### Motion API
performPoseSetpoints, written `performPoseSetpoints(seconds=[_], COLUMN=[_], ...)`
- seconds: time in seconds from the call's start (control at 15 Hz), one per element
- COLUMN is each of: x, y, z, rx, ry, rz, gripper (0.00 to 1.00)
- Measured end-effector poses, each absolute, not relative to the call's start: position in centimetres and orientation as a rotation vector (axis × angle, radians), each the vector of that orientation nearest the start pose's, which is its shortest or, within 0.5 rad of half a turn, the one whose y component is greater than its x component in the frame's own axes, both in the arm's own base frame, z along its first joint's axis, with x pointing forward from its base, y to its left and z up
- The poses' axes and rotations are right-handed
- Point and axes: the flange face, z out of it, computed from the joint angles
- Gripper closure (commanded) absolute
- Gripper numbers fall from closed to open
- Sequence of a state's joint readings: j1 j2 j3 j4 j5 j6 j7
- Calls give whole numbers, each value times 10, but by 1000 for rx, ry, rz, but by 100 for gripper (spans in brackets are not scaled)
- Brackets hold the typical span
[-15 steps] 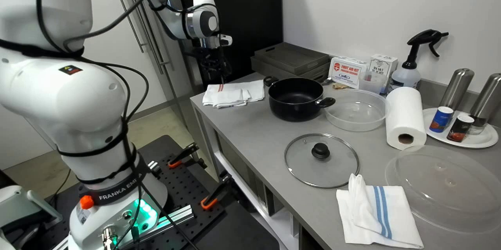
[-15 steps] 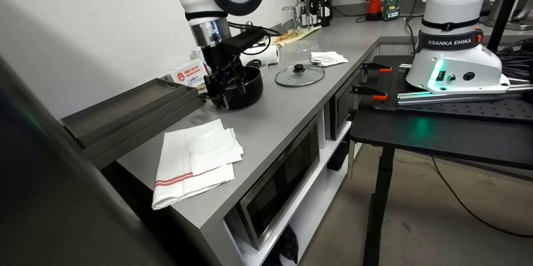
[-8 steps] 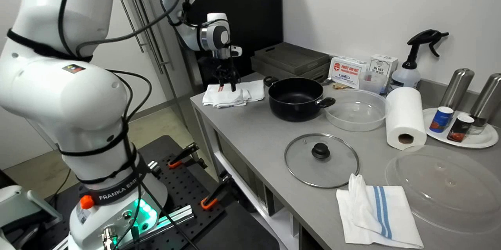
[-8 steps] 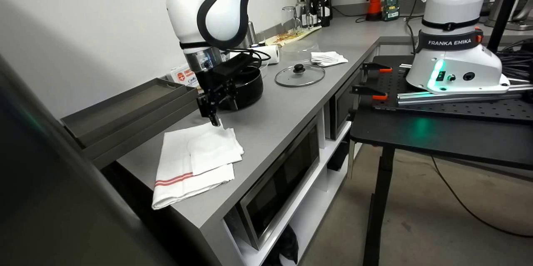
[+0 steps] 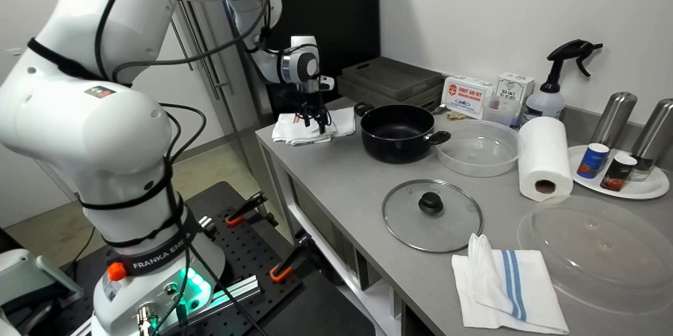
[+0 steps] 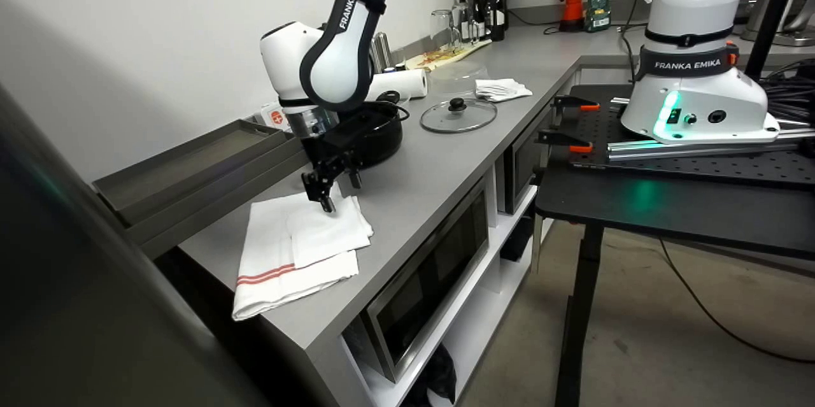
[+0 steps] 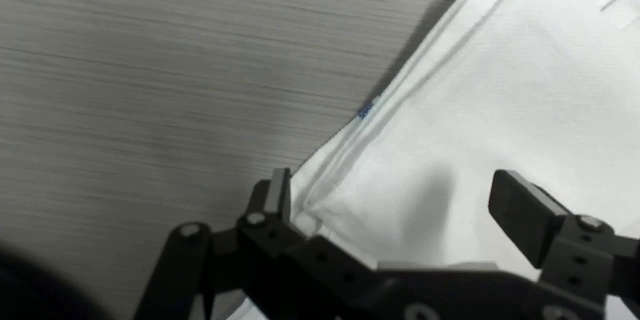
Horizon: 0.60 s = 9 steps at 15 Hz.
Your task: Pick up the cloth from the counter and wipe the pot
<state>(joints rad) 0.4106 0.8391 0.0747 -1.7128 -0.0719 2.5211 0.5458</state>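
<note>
One folded white cloth (image 6: 328,235) lies on the red-striped towel (image 6: 270,241) (might be one piece, can't tell), near the black two-handled pot (image 5: 391,149) on the gray counter (image 5: 336,173). The gripper (image 7: 392,185) is spread wide over the cloth's edge, holding nothing. I'd ease straight down, one finger (image 7: 276,195) just outside the layers, then squeeze so the whole fold bunches up.

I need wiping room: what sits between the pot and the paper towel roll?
In an exterior view, a clear container sits between the pot and the paper towel roll.
</note>
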Motion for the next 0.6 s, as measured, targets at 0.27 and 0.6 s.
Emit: performPoseSetpoints(seconds=[0.27, 0.6], x=[588, 599], y=[307, 296], z=[96, 103], rx=[-3060, -2966], ry=[62, 63], rz=[85, 84], gripper=[0, 0])
